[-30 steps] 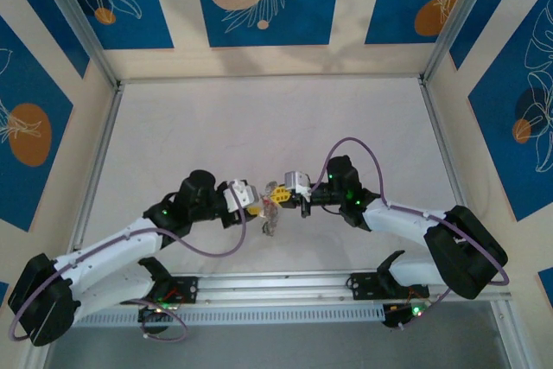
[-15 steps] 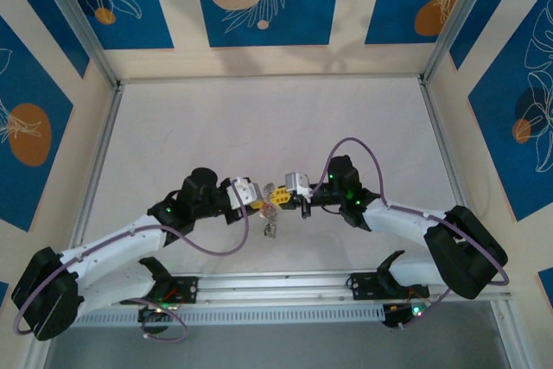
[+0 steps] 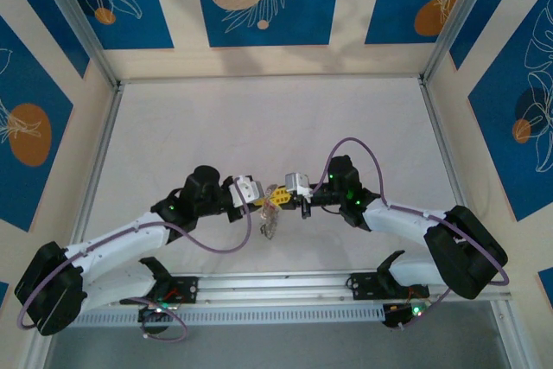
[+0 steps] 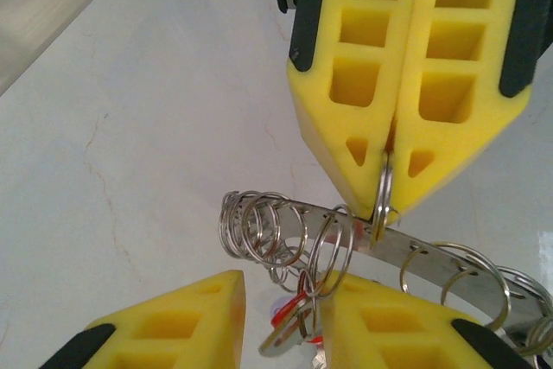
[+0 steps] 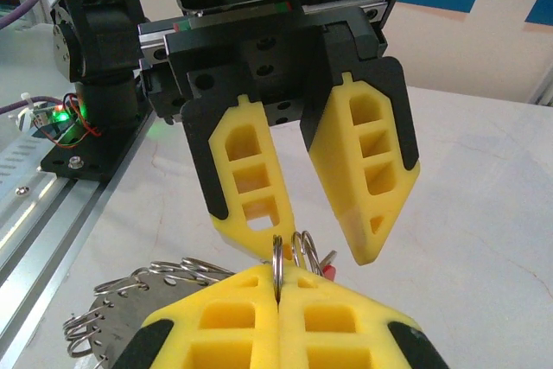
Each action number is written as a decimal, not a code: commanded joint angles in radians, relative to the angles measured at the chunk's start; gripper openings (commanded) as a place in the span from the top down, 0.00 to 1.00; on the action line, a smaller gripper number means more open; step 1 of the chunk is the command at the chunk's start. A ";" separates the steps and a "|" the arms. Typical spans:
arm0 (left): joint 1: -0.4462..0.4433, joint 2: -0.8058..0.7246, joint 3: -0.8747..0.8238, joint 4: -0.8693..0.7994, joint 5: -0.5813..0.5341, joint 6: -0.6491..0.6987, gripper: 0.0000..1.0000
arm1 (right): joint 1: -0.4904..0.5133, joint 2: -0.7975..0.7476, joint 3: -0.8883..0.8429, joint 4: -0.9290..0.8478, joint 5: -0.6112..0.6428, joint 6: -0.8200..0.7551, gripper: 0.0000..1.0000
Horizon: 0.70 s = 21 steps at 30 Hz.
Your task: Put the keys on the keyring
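No legible text, labels or numbers, any fine print likely too small to tell

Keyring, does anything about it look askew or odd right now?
Nothing is broken or spilled. The keyring sits tilted, held by one small loop pinched in the shut right tool. A red-headed key dangles from it between the open fingers of the left tool.

The right arm's yellow fingers [image 5: 220,317], pressed together at the bottom edge, pinch a small wire loop [image 5: 276,258] of the keyring [image 5: 130,295], its grey band running off left above the white table [image 5: 484,205], while the left arm's fingers [image 5: 246,183] stand parted just above, beside a red key head [image 5: 331,272].
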 commanded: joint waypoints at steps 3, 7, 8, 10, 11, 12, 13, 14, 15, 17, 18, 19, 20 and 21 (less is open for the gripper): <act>-0.005 0.011 0.041 0.034 0.084 0.019 0.72 | -0.005 -0.028 -0.011 0.026 -0.035 -0.007 1.00; -0.005 0.012 0.041 0.022 0.095 0.034 0.87 | -0.005 -0.030 -0.014 0.026 -0.036 -0.008 1.00; -0.005 0.010 0.041 0.016 0.098 0.039 0.89 | -0.004 -0.032 -0.016 0.026 -0.036 -0.008 1.00; -0.006 0.008 0.048 0.005 0.101 0.045 0.92 | -0.006 -0.033 -0.018 0.026 -0.036 -0.011 1.00; -0.005 0.007 0.050 -0.001 0.104 0.049 0.94 | -0.005 -0.033 -0.017 0.025 -0.039 -0.012 1.00; -0.005 0.006 0.055 -0.010 0.108 0.053 0.97 | -0.005 -0.034 -0.017 0.016 -0.050 -0.020 1.00; -0.005 0.005 0.059 -0.016 0.110 0.058 1.00 | -0.003 -0.033 -0.013 0.001 -0.059 -0.031 1.00; -0.006 0.005 0.065 -0.027 0.116 0.065 1.00 | 0.000 -0.034 -0.010 -0.013 -0.059 -0.042 1.00; -0.006 0.005 0.071 -0.039 0.118 0.072 1.00 | 0.005 -0.035 -0.010 -0.020 -0.053 -0.055 1.00; -0.006 0.005 0.079 -0.056 0.124 0.083 1.00 | 0.012 -0.042 -0.011 -0.038 -0.045 -0.091 1.00; -0.005 0.005 0.083 -0.060 0.129 0.086 1.00 | 0.015 -0.049 -0.011 -0.050 -0.033 -0.106 1.00; -0.006 0.005 0.086 -0.061 0.130 0.086 1.00 | 0.017 -0.053 -0.010 -0.059 -0.025 -0.119 1.00; -0.005 0.008 0.091 -0.065 0.126 0.083 1.00 | 0.018 -0.060 -0.012 -0.071 -0.016 -0.139 1.00; -0.006 0.010 0.099 -0.074 0.111 0.078 1.00 | 0.021 -0.067 -0.016 -0.077 -0.004 -0.156 0.99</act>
